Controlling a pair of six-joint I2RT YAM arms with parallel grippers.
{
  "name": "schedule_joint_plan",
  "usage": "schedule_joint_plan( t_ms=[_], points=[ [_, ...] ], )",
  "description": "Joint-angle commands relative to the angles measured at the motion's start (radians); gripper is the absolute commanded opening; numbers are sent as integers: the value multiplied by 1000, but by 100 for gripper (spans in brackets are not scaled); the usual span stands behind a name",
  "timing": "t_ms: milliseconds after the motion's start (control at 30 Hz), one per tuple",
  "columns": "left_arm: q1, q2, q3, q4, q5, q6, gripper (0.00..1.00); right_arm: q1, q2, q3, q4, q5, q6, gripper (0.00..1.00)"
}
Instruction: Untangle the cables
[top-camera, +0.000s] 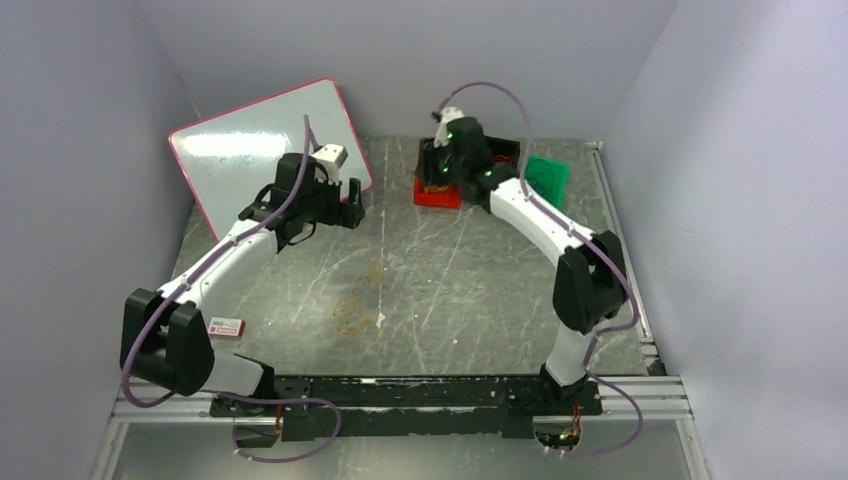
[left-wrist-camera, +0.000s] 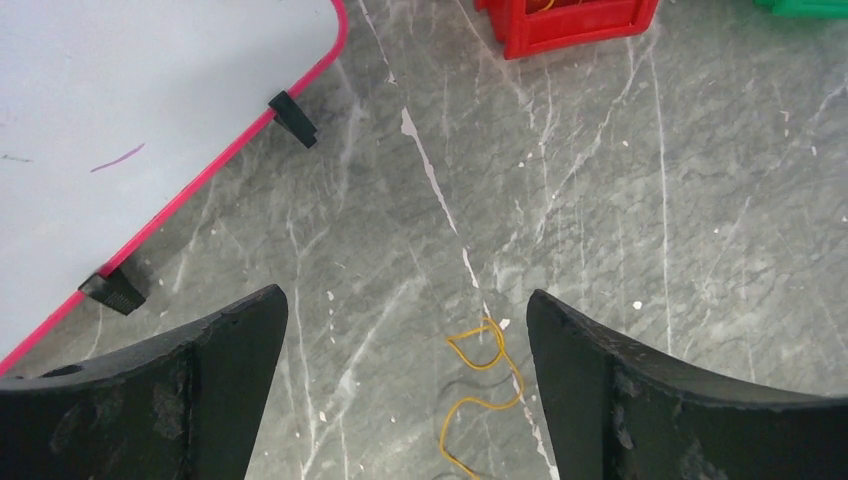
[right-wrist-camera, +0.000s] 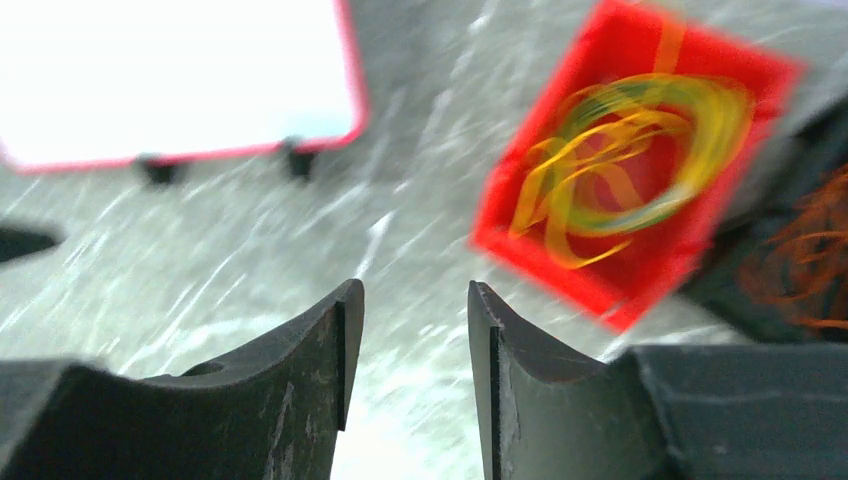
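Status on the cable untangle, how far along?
Done: yellow cables coiled in the red bin, orange ones apart beside it. In hand: nothing; the right gripper is open near the red bin, the left gripper open over the table. Left: yellow loops loose on the table.

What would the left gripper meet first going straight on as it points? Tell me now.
Most likely the bare table, just beyond the yellow cable loop that shows under the open left gripper. The red bin sits farther off. Depth is hard to judge.
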Motion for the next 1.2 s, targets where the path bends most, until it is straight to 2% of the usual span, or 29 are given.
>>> schedule_joint_plan(
  t_ms=[0, 200, 367, 467, 800, 900, 1167],
  points=[
    [8, -115, -29, -48, -36, -68, 93, 139, -137, -184, 47, -11, 54, 47],
    [8, -325, -148, -100, -84, -171, 93, 284, -173, -366, 113, -114, 90, 50],
    [9, -441, -222, -148, -112, -217, 92, 329, -105, -406, 186, -195, 42, 57],
    [8, -478, -237, -184, -119, -230, 92, 327, -32, -397, 210, -240, -22, 62],
    [8, -511, -223, -236, -153, -217, 92, 324, 133, -286, 220, -266, -181, 66],
    [8, -515, -224, -236, -154, -217, 92, 318, 161, -265, 215, -262, -190, 66],
    [8, -514, -229, -233, -152, -220, 92, 297, 207, -249, 213, -288, -192, 55]
  ],
)
